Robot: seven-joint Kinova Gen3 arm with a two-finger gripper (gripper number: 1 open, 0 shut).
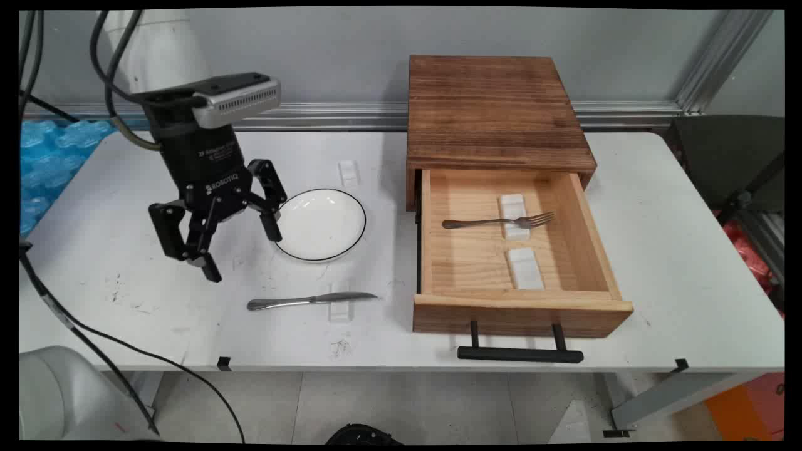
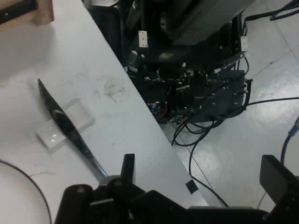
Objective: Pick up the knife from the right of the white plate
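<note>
plate (image 2: 21,184): only rim arc shows, cut by left edge | knife (image 2: 65,128): handle end hidden behind gripper linkage | drawer (image 2: 28,14): only a corner shows

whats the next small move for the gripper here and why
Probably shift the open gripper toward the table's near side and lower it over the knife: the knife lies free across a white block near the plate, and the gripper hangs empty.

white table (image 1: 658,250) with plate (image 1: 321,224), knife (image 1: 310,301) on a small white block (image 1: 340,308), open-drawered wooden box (image 1: 495,119)
</note>
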